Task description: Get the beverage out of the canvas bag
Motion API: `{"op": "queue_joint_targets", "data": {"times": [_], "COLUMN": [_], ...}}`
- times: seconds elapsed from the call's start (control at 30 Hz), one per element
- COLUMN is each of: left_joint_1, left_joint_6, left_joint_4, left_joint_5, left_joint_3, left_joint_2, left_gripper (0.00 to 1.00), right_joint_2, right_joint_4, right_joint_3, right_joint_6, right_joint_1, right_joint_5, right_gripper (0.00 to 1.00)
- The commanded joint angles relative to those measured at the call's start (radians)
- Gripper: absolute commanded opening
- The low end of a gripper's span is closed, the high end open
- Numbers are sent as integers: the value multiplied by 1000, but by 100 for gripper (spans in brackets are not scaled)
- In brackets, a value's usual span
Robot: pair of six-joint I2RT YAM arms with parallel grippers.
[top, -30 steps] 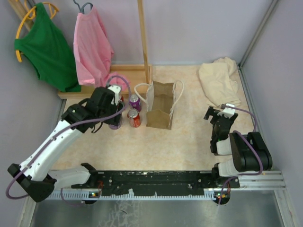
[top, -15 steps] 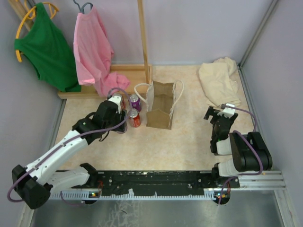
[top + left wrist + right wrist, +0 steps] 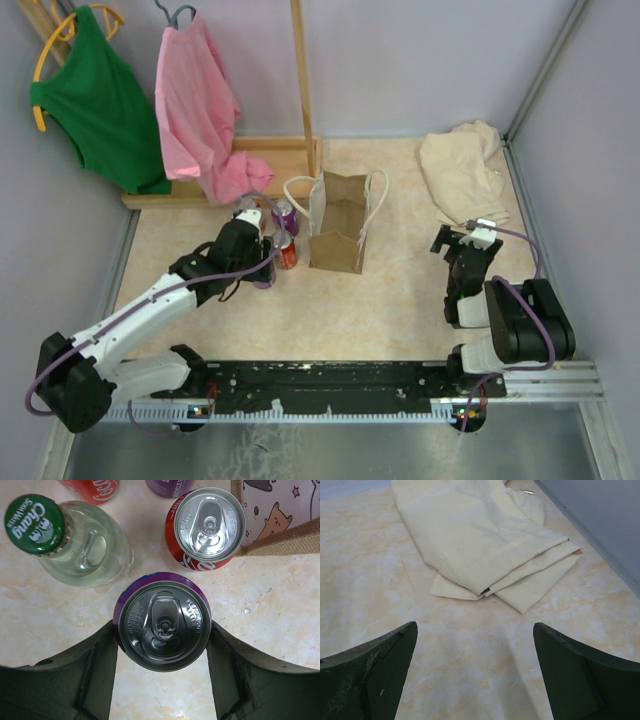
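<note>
The tan canvas bag (image 3: 335,235) stands upright and open at mid-table, with white loop handles. Its lower corner shows in the left wrist view (image 3: 287,540). My left gripper (image 3: 258,252) (image 3: 162,645) is just left of the bag, with both fingers against the sides of a purple can (image 3: 162,625) seen from above. Beside it stand a red can (image 3: 210,527) (image 3: 287,256), a clear bottle with a green cap (image 3: 82,542) and another purple can (image 3: 284,215). My right gripper (image 3: 455,242) (image 3: 475,670) is open and empty over bare table, to the right of the bag.
A folded beige cloth (image 3: 462,170) (image 3: 485,540) lies at the back right against the wall. A wooden rack (image 3: 300,90) holds a green garment (image 3: 95,100) and a pink one (image 3: 200,110) at the back left. Walls close in on both sides.
</note>
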Motion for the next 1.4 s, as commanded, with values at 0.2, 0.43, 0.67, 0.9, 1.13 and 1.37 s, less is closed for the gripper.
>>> {"op": "queue_joint_targets", "data": {"times": [0.2,0.43,0.67,0.9,1.13,1.37], "left_joint_1": [-4,-4,-4,-4,-4,-4], "left_joint_6": [-64,-83,-83,-77,-64,5], "left_joint_4": [86,92,87,51,-4,7], "left_joint_5": [21,16,-14,-13,42,-61], "left_joint_3": [-47,-78,-91,-61,31,138], "left_joint_2": [5,-1,-5,-14,-74,-153], "left_gripper": [11,58,84,100,100,100], "right_joint_2": [6,6,6,6,6,6], "right_joint_4": [42,42,42,42,42,42], "right_joint_3": [30,30,30,29,30,30], "right_joint_6": [-13,-12,-14,-13,-12,-12], "right_joint_1": [8,7,8,9,8,8], "right_joint_5": [17,17,16,17,17,17], "right_gripper": [99,99,99,99,99,99]}}
